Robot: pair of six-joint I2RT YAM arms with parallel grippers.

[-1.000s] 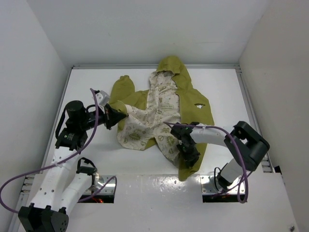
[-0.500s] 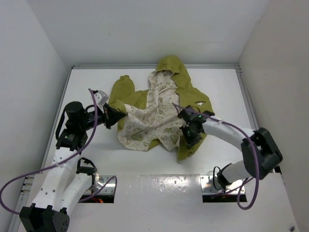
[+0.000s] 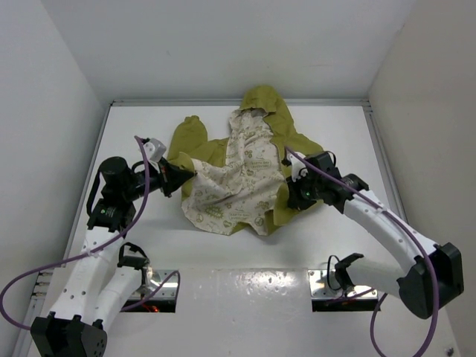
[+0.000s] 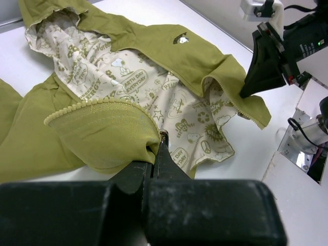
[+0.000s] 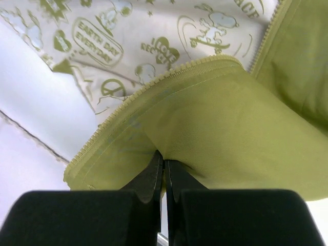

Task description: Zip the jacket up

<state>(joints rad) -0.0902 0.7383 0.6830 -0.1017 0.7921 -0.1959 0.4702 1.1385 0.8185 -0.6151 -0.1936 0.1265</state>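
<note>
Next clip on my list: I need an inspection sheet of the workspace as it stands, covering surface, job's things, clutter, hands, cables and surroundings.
Surface: white table, bare where it shows.
Job's things: jacket lies open and unzipped, cream printed lining up, hood toward the far wall.
Clutter: nothing seen.
Hands: left hand shut on one zipper edge; right hand shut on the opposite front edge.
Cables: purple cables loop along both arms.
Surroundings: plain white walls on three sides.
</note>
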